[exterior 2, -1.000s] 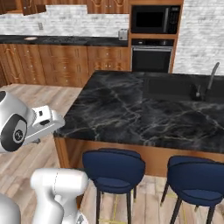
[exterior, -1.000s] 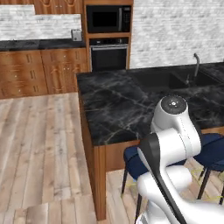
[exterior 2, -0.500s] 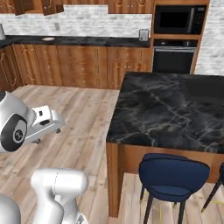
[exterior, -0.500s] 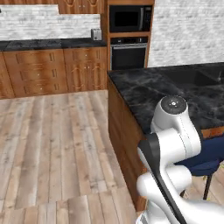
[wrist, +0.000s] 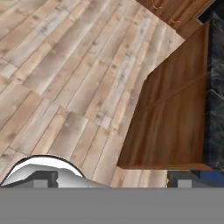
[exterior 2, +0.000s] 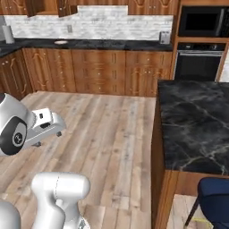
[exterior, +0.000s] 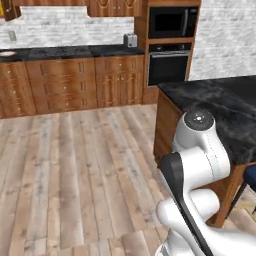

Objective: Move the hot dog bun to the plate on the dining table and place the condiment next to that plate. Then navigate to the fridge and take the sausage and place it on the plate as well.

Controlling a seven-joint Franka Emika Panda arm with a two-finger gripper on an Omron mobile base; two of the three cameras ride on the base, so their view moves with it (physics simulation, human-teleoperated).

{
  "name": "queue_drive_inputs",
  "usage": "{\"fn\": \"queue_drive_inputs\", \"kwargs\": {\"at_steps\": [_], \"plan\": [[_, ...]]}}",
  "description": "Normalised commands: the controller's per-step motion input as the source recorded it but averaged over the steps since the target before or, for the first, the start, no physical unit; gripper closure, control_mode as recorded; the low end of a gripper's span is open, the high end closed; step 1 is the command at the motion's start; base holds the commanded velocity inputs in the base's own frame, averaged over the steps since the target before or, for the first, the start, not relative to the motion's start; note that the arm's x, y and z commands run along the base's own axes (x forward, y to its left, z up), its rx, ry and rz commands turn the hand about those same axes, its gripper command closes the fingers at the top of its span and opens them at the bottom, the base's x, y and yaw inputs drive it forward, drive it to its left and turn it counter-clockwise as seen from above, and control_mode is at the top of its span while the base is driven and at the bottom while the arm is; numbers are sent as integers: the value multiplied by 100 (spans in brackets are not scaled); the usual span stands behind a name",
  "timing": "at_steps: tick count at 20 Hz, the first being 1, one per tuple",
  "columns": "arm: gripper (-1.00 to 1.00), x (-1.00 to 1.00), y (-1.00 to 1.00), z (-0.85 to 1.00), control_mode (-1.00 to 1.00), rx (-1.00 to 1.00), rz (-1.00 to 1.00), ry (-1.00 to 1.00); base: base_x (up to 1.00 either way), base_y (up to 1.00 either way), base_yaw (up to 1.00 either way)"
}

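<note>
Two dark fingers rise at the bottom edge of my hand view, one tip at the left and one at the right, well apart, so they stand wide and hold nothing between them. Under them I see the wooden floor and the brown side panel of the dining table, with a strip of its black marble top along the right edge.

In the right base view the hand of the arm points toward the floor planks, left of the dining table. The part of the black veined top that I can see is bare. A dark blue stool stands just beside its near wooden edge.

In the left base view the white arm rises in front of the dining table. Behind it, along the far wall, runs a black counter over wooden drawer cabinets, and a built-in oven with a microwave above it stands at the right end. On that counter a small grey toaster is near the oven.
</note>
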Motion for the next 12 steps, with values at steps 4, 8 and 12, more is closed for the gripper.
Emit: {"fn": "queue_drive_inputs", "kwargs": {"at_steps": [4,8,12], "plan": [[-100,0,0,0,100,0,0,0,100,100,-11],[-100,0,0,0,100,0,0,0,100,100,-8],[-100,0,0,0,100,0,0,0,100,98,-6]]}}
